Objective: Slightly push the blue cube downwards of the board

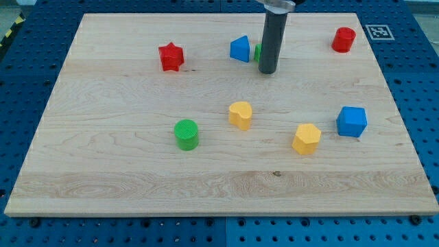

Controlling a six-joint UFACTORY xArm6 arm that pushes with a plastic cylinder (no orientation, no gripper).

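The blue cube [352,121] sits on the wooden board [123,165] at the view's right, about mid-height. My tip [267,71] is the lower end of a dark rod near the view's top centre, well up and to the left of the blue cube and apart from it. The tip stands just right of a blue triangular block [240,49]. A green block [258,52] is mostly hidden behind the rod.
A red star block [171,56] lies at the upper left, a red cylinder-like block [343,40] at the upper right. A yellow block [240,114] sits near the centre, a yellow hexagonal block [306,138] left of the blue cube, and a green cylinder [186,134] lower left.
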